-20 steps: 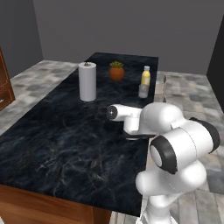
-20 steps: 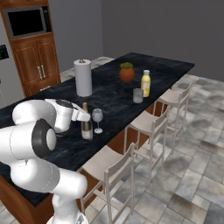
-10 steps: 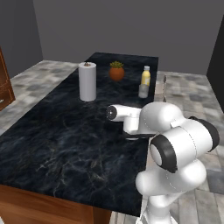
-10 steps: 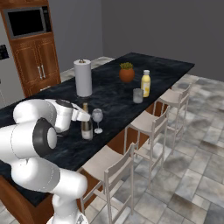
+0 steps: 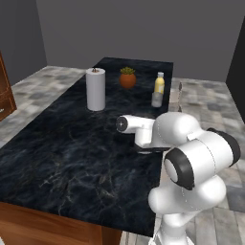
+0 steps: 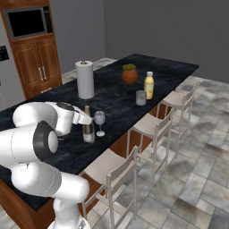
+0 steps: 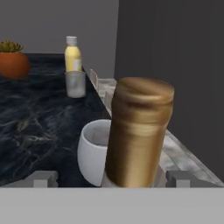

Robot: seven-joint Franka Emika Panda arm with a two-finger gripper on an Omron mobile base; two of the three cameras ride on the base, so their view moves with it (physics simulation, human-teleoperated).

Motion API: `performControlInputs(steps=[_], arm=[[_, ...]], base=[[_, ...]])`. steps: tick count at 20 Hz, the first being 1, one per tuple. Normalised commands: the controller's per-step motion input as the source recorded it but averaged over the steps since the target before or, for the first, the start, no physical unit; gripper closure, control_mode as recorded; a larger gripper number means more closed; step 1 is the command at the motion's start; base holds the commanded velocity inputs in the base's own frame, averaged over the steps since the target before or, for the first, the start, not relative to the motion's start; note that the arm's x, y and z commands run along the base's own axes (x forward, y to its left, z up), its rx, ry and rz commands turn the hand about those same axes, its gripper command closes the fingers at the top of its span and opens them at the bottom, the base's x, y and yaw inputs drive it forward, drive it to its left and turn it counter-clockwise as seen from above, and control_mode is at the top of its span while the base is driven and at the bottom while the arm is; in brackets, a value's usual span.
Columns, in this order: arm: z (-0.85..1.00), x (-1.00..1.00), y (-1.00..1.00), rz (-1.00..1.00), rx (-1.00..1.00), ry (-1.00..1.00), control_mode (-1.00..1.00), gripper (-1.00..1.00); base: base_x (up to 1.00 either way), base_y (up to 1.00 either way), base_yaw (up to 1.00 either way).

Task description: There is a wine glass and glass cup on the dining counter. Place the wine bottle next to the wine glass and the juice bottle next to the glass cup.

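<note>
The wine bottle (image 6: 88, 130) stands upright on the dining counter (image 6: 117, 95), close beside the wine glass (image 6: 99, 119). My gripper (image 6: 86, 120) is open around the bottle's neck. In the hand view the tan-topped wine bottle (image 7: 138, 131) rises between the spread fingertips (image 7: 44, 178) of the gripper (image 7: 111, 179), apart from both. The wine glass (image 7: 93, 154) is just behind it. Far down the counter the juice bottle (image 6: 149, 85) (image 5: 159, 83) (image 7: 72, 54) stands right behind the glass cup (image 6: 141, 97) (image 5: 156, 99) (image 7: 75, 84).
A white paper-towel roll (image 6: 84, 79) (image 5: 96, 89) and a potted plant (image 6: 129, 74) (image 5: 127, 78) stand farther along the counter. Stools (image 6: 156, 129) line the counter's right edge. Wooden cabinets with a microwave (image 6: 30, 21) are at the back left.
The jaws are open around the wine bottle's neck. The bottle stays upright beside the wine glass, and the arm has barely moved.
</note>
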Motion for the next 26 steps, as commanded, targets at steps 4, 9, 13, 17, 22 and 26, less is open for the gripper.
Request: performControlInputs(steps=[4,9,13,17,22,26], arm=[[-0.02,0.00,0.08,0.00,0.00,0.00,-1.00,-1.00],[-0.03,-0.03,0.06,0.00,-0.02,0.00,-1.00,-1.00],[-0.03,-0.05,0.06,0.00,-0.03,0.00,-1.00,-1.00],[-0.03,-0.05,0.01,0.00,-0.02,0.00,-1.00,-1.00],[-0.03,-0.09,0.00,0.00,-0.03,0.00,-1.00,-1.00],[-0.03,-0.12,0.01,0.00,-0.03,0.00,-1.00,-1.00]], base=[[0.00,0.00,0.00],[0.00,0.00,0.00],[0.00,0.00,0.00],[0.00,0.00,0.00],[0.00,0.00,0.00],[0.00,0.00,0.00]])
